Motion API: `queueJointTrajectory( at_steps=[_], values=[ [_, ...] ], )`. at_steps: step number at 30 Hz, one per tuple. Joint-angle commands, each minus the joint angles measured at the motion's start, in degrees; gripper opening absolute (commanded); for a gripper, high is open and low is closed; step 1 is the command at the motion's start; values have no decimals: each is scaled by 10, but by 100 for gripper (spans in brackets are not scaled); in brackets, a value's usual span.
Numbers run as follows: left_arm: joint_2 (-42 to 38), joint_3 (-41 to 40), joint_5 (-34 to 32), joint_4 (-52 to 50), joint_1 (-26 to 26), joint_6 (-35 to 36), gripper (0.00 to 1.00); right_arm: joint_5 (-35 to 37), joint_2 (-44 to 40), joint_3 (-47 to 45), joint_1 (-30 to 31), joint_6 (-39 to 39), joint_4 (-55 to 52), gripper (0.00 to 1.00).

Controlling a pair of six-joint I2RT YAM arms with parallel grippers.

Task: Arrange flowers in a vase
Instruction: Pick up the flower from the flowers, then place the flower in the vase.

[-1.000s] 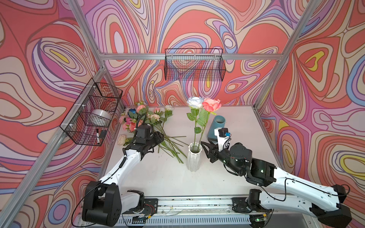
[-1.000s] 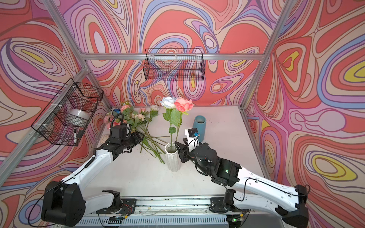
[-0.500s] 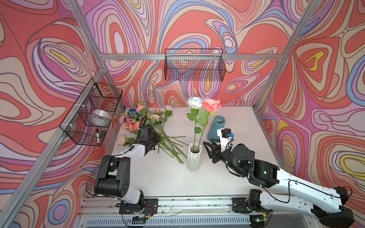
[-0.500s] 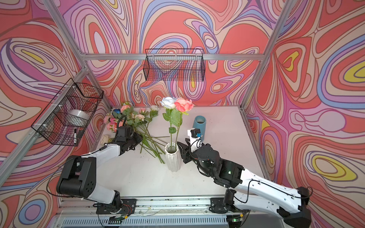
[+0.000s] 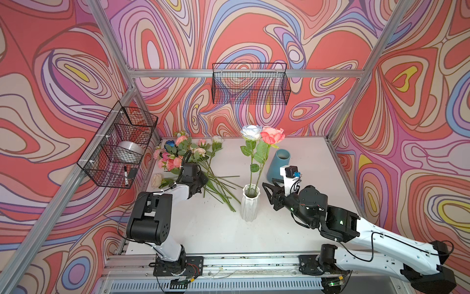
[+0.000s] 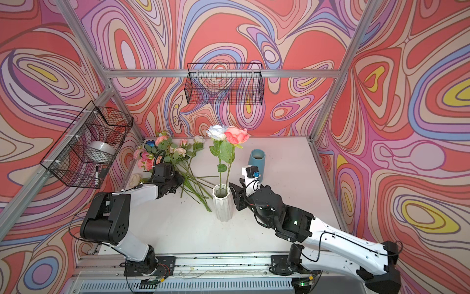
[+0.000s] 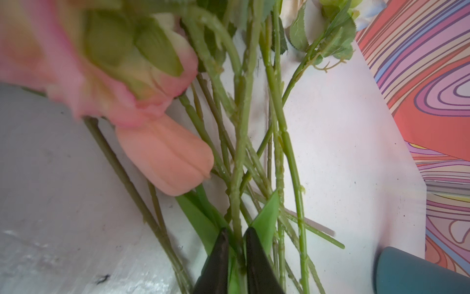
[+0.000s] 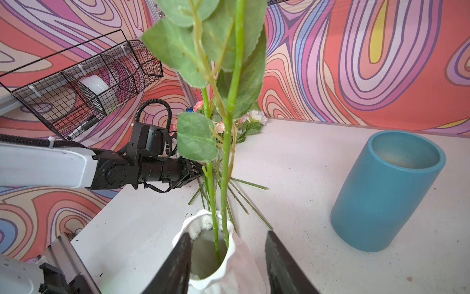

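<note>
A white ribbed vase (image 5: 249, 206) (image 6: 223, 206) stands mid-table with a white rose (image 5: 251, 131) and a pink rose (image 5: 272, 135) upright in it. The other flowers (image 5: 183, 155) (image 6: 165, 152) lie heaped at the back left, stems fanned toward the vase. My left gripper (image 5: 203, 182) (image 7: 235, 234) reaches low into those stems. Its jaws are shut on one green stem (image 7: 239, 152) beside a peach petal (image 7: 165, 157). My right gripper (image 5: 270, 196) (image 8: 228, 233) is open just right of the vase (image 8: 229, 254), holding nothing.
A teal cylinder pot (image 5: 278, 164) (image 8: 386, 193) stands behind the right gripper. A wire basket (image 5: 119, 145) with a tape roll and marker hangs on the left wall. Another basket (image 5: 250, 84) hangs on the back wall. Stem ends (image 5: 223, 193) lie close to the vase's left.
My left gripper has closed on a stem in the pile, and that arm's elbow has risen up over its base. The right gripper has barely shifted.
</note>
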Motion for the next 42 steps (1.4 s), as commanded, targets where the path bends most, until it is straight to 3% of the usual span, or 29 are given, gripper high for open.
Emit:
queueJointTrajectory(
  at_steps=[1, 8, 23, 30, 35, 39, 42],
  values=[
    [-2, 21, -15, 3, 4, -3, 3, 11, -4, 0, 1, 2, -15, 48],
    [-64, 10, -22, -12, 3, -1, 0, 13, -9, 2, 1, 4, -17, 48],
    [-394, 33, 28, -164, 3, 46, 0, 0, -17, 25, 1, -4, -27, 51],
    [-490, 106, 129, -165, 3, 78, 0, -58, -26, 71, 1, -33, -39, 56],
    [-507, 181, 243, -150, 3, 92, 0, -171, 9, 140, 1, -59, -69, 61],
    [-506, 201, 355, -66, 3, 45, 0, -272, 85, 211, 7, -71, -96, 75],
    [-509, 190, 406, 10, 4, 0, 0, -280, 126, 243, 41, -91, -79, 75]
  ],
)
